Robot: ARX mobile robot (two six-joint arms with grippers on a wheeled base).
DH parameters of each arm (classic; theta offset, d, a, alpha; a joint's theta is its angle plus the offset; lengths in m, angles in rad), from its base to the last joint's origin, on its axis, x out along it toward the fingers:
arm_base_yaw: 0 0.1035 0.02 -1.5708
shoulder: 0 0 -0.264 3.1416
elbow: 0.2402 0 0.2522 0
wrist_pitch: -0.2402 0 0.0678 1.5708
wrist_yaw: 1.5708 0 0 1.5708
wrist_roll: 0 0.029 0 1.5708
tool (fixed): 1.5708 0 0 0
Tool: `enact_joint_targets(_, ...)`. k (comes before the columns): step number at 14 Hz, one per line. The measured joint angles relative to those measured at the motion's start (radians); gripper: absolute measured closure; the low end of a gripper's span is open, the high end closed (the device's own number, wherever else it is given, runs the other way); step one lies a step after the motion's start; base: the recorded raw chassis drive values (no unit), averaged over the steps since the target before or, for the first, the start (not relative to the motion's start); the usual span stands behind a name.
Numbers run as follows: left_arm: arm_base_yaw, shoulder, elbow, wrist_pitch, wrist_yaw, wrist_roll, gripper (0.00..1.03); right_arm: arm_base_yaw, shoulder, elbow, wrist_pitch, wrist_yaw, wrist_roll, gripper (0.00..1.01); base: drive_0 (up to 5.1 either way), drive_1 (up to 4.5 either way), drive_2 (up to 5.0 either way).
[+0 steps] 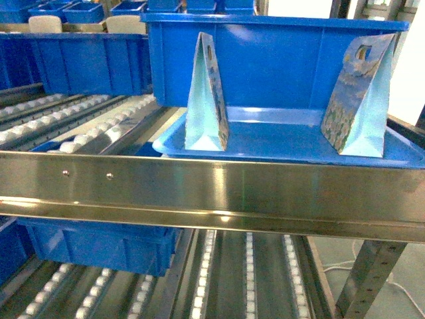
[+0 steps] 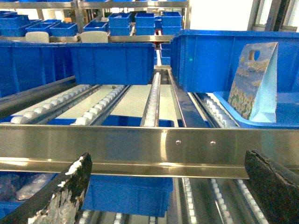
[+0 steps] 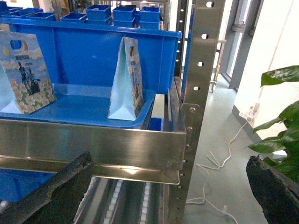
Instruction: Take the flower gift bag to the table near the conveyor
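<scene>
You get bright, cool, blue-tinted light from above. A soft glare streak lies along the steel front rail in the head view. Windows at the upper right blow out to white. All views are slightly soft; the dark fingers near each wrist camera blur.

Rows of blue plastic bins fill the shelves behind, with smaller blue bins stacked on a higher shelf further back. A perforated steel upright post stands at the right end of the racking. Beyond it lies a pale grey-green floor with a white cable trailing across it. A leafy green plant stands at the far right. Bright daylight comes through a tall window or glass door with dark frames, washing out the wall beside it. Another bright pale patch shows above the bins.
</scene>
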Motion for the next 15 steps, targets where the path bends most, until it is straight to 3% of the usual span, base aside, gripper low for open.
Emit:
enact_joint_targets(12,0.0,0.0,0.0,0.0,0.0,0.0,0.05,0.0,0.0,0.0,0.0,0.0,0.0,0.03,0.0,0.0,0.0)
enact_joint_targets(13,0.0,0.0,0.0,0.0,0.0,0.0,0.05,0.0,0.01,0.0,0.027,-0.002,0.001,0.03,0.0,0.0,0.0)
enact_joint_targets(15,-0.033,0.069,-0.001,0.107,-0.008,0.0,0.05,0.009,0.19,0.0,0.216,0.005,0.0,0.03,0.0,0.0,0.0)
